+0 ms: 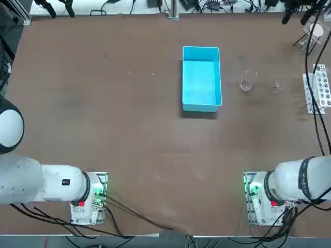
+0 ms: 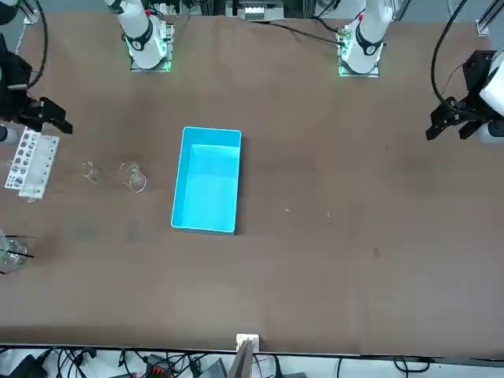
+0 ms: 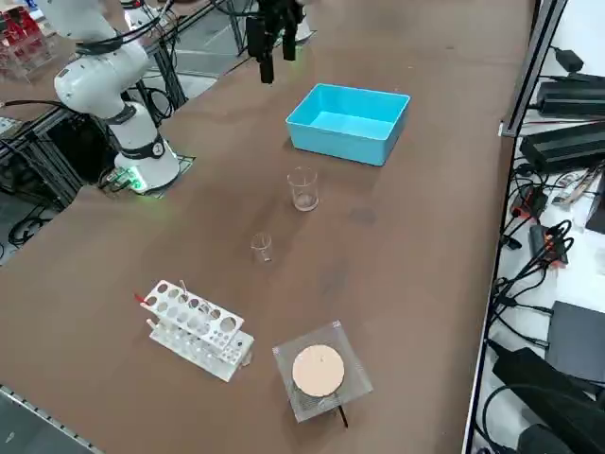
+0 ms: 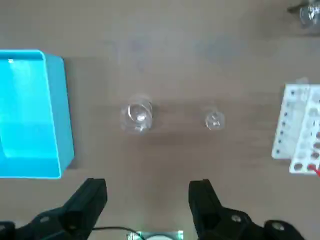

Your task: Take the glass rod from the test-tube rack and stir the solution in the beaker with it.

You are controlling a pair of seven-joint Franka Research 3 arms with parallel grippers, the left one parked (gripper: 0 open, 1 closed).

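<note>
The white test-tube rack (image 1: 320, 85) (image 3: 194, 326) lies near the table's right edge. A thin glass rod (image 3: 181, 284) seems to stick up from one of its holes. The beaker (image 1: 247, 83) (image 3: 302, 189) (image 4: 137, 116) stands upright between the rack and the blue tray. Its solution is too clear to make out. My right gripper (image 4: 148, 183) (image 2: 39, 114) hangs high over the table, on the far side of the beaker. It is open, holds nothing and touches nothing.
A blue tray (image 1: 200, 49) (image 4: 67, 120) sits left of the beaker. A tinier clear glass (image 1: 279, 85) (image 4: 214, 120) stands between beaker and rack. A mesh square on a tripod, with glassware under it, stands in the far right corner. Cables hang along the right edge.
</note>
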